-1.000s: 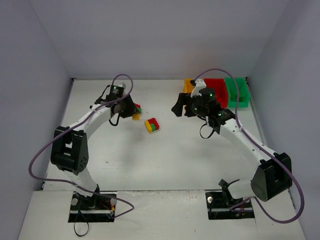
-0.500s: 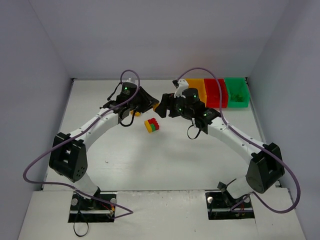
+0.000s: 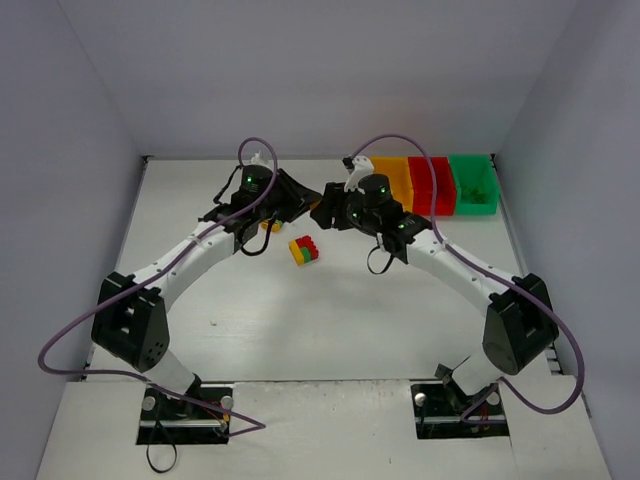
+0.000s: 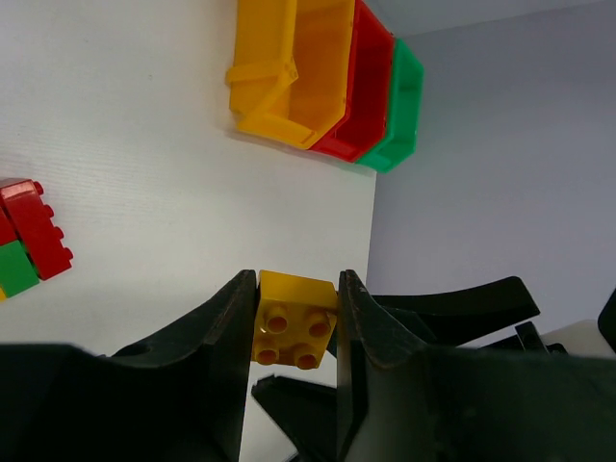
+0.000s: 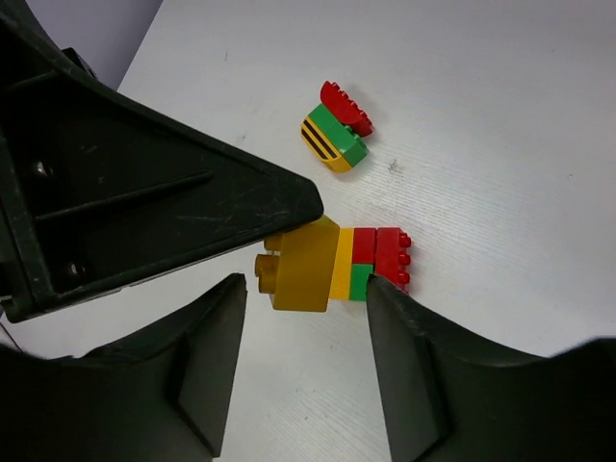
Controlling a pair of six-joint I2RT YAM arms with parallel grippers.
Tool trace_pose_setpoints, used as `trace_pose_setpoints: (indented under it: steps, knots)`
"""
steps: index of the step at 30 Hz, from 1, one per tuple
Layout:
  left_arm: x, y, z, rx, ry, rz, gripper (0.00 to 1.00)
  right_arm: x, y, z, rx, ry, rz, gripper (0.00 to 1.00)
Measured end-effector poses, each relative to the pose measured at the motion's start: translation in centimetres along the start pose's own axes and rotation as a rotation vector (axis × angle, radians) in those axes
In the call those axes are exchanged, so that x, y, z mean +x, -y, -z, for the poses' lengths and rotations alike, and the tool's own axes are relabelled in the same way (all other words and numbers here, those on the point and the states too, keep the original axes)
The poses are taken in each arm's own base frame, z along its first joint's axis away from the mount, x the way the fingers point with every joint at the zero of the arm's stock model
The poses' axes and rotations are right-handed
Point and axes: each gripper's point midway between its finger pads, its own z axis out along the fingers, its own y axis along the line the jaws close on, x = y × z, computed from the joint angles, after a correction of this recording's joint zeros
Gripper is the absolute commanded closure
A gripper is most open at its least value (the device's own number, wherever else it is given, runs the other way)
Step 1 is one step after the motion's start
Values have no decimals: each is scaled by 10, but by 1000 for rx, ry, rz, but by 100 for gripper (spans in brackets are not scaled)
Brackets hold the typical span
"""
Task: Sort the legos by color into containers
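Above mid-table, left gripper clenched on a yellow 2x2 brick. Right gripper close alongside, fingers half open and gripping nothing. A red-green-yellow lego stack lies on the table just below. Far right corner: yellow-orange bin, red bin, green bin, touching in a row.

White table. Mixed red/grn/yel brick stack just below L pincer & R pincer. Smaller curved stack beyond R pincer. Yel-orange bin, red bin, grn bin side by side, right of R pincer.
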Motion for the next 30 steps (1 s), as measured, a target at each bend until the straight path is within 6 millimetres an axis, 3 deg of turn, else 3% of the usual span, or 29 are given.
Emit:
trace_pose_setpoints:
  steps: [5,7,9,12,13,15,17,20,25,27,30]
  knots:
    - [2,-4,0,-4,-2,1,100,-6,-2,-3,-8,27,7,77]
    - [2,-4,1,-2,0,4,100,-6,-2,-3,-7,31,15,93]
    - [1,-3,1,4,4,5,99,-7,-3,-3,-8,32,17,100]
    - [1,-3,2,4,5,5,72,-7,-3,-3,-10,34,26,100]
    - [1,-3,2,4,5,4,49,-7,-2,-3,-9,33,32,100]
    - [-2,-7,3,-4,7,-8,26,-8,2,-3,10,39,54,100]
    - [-2,-13,5,-27,1,-21,23,-10,10,-3,36,47,66,100]
    - [-14,-29,12,-77,15,-56,22,-18,40,0,119,62,63,100]
    - [-50,-58,36,-151,64,-173,22,-35,122,8,340,83,18,100]
    - [-54,-66,45,-170,59,-239,22,-41,155,4,425,83,1,99]
    - [-43,-77,54,-192,4,-333,22,-46,205,-6,543,66,-24,97]
